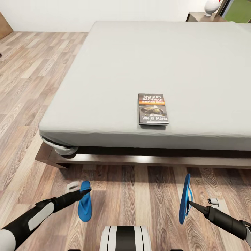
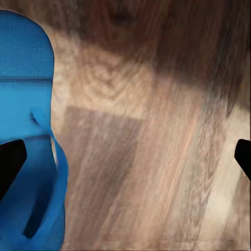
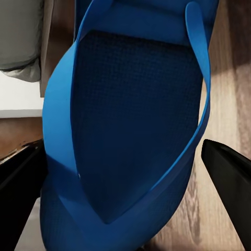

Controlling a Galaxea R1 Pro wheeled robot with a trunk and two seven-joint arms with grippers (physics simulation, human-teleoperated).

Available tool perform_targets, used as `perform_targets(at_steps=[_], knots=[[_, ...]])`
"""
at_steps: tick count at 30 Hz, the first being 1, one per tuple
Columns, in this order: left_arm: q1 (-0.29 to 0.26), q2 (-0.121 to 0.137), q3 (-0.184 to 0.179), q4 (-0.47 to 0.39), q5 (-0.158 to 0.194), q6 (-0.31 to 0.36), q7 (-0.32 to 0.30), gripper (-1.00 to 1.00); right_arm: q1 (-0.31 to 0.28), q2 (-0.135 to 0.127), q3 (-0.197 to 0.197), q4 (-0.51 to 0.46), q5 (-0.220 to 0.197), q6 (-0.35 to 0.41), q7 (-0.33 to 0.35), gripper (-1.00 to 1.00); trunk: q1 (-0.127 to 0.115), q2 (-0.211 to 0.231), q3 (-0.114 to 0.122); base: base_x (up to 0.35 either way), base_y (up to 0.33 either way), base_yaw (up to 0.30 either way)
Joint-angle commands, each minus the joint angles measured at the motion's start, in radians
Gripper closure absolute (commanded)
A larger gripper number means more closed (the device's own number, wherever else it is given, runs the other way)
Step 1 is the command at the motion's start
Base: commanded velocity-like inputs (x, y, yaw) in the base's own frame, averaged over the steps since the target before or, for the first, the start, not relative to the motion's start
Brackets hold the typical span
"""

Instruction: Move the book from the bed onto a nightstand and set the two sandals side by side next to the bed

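Book [image 1: 153,109] still flat on the bed [image 1: 115,69], near the foot edge of the pale mattress, cover up; not yet moved. Far nightstand [image 1: 202,16] visible beyond the mattress, dark top carrying a white rounded object [image 1: 211,7].

Two bright blue sandals in front of the bed frame, only the left one down on the wood-plank floor [image 1: 132,188], well apart from each other. Left sandal [image 1: 84,205] lying flat, sole down, straps up. Left gripper [image 1: 81,188] hovering at its heel end with fingers spread; in the left wrist view, one dark fingertip [image 2: 10,167] over the sandal [image 2: 31,157], the other [image 2: 243,157] far off over bare floor, nothing between them gripped.

Right sandal [image 1: 184,198] held upright off the floor, not lying flat. Right gripper [image 1: 202,204] holding it; in the right wrist view, fingers [image 3: 227,183] wide on either side of the sandal [image 3: 130,130], straps facing the camera.

Judged progress: early. Sandals beside the bed but neither paired nor both flat; book step untouched.
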Motion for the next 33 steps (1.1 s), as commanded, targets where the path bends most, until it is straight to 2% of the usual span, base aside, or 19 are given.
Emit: perform_targets(at_steps=[1,4,6,10,15,33], knots=[[-0.001,0.003,-0.004,0.063,0.01,0.002,-0.103,-1.0,0.0,0.0,0.0,0.0,-0.003,0.01,0.003,1.0,0.0,0.0,-0.001,0.0,0.0,0.0],[-0.001,0.002,-0.005,0.261,0.007,-0.012,-0.346,-1.0,0.0,0.0,0.0,0.0,-0.003,0.01,0.003,1.0,0.0,0.0,-0.001,0.0,0.0,0.0],[-0.001,-0.001,-0.005,0.346,0.007,-0.047,-0.403,-1.0,-0.001,0.0,0.0,0.0,-0.003,0.01,0.003,1.0,0.0,0.0,-0.001,0.0,0.0,0.0],[-0.001,-0.003,-0.005,0.429,0.009,-0.113,-0.496,-1.0,0.0,0.0,0.0,0.0,-0.003,0.01,0.003,1.0,0.0,0.0,-0.001,0.0,0.0,0.0],[-0.001,-0.007,-0.005,0.469,0.01,-0.129,-0.528,-1.0,0.0,0.0,0.0,0.0,-0.003,0.01,0.001,1.0,0.0,0.0,-0.001,0.0,0.129,0.0],[-0.001,-0.009,-0.001,0.474,0.011,-0.129,-0.531,-1.0,-0.001,0.001,0.0,0.0,-0.001,0.008,-0.006,1.0,0.0,0.0,-0.001,0.0,0.308,0.0]])
